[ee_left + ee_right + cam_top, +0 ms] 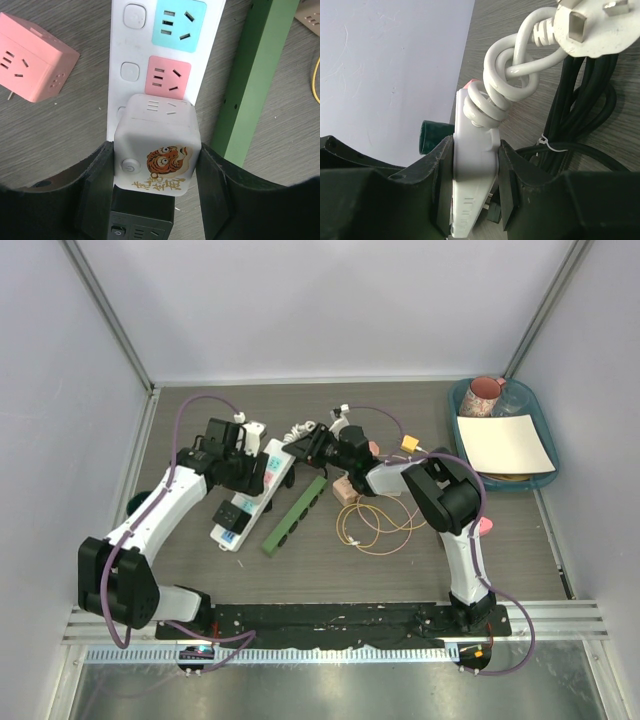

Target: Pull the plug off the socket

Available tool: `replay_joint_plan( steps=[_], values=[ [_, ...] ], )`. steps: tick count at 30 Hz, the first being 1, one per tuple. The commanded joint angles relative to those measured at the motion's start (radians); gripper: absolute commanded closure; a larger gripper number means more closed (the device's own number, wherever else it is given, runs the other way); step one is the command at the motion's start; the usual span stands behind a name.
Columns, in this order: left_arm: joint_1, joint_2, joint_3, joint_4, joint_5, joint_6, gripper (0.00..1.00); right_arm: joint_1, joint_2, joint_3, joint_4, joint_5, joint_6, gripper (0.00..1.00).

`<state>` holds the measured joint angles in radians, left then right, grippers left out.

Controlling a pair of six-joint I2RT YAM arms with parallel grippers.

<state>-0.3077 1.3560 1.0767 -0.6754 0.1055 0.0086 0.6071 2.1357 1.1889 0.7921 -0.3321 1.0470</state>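
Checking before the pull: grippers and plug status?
Left gripper shut on tiger-sticker cube plug, seated in white power strip. Right gripper clamps strip's cord end. Green bar alongside, clear of the plug.

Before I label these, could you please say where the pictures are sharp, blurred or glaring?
Top external: even light, sheen on the metal ledge. Left wrist: cube adapter crisp, fingers dark and soft. Right wrist: power strip and cord clear, fingers dark.
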Motion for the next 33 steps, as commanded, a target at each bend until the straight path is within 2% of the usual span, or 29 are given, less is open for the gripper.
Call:
replay_joint_plan(
  steps=[1,13,24,33],
  values=[
    [0.004,-0.080,0.072,-0.001,-0.015,-0.004,1.00,-0.015,-0.043,-0.037,0.018,0.073,-0.140,0.99],
    [0.038,-0.121,0.106,-0.006,0.034,-0.039,1.00,-0.027,-0.033,-0.072,0.013,0.090,-0.165,0.99],
    [0.038,-0.156,0.121,-0.016,0.013,-0.048,1.00,-0.027,-0.036,-0.045,0.039,0.058,-0.121,0.99],
    [0.038,-0.216,0.155,-0.036,0.007,-0.068,1.00,-0.023,0.033,0.084,0.065,0.001,-0.061,0.99]
  ],
)
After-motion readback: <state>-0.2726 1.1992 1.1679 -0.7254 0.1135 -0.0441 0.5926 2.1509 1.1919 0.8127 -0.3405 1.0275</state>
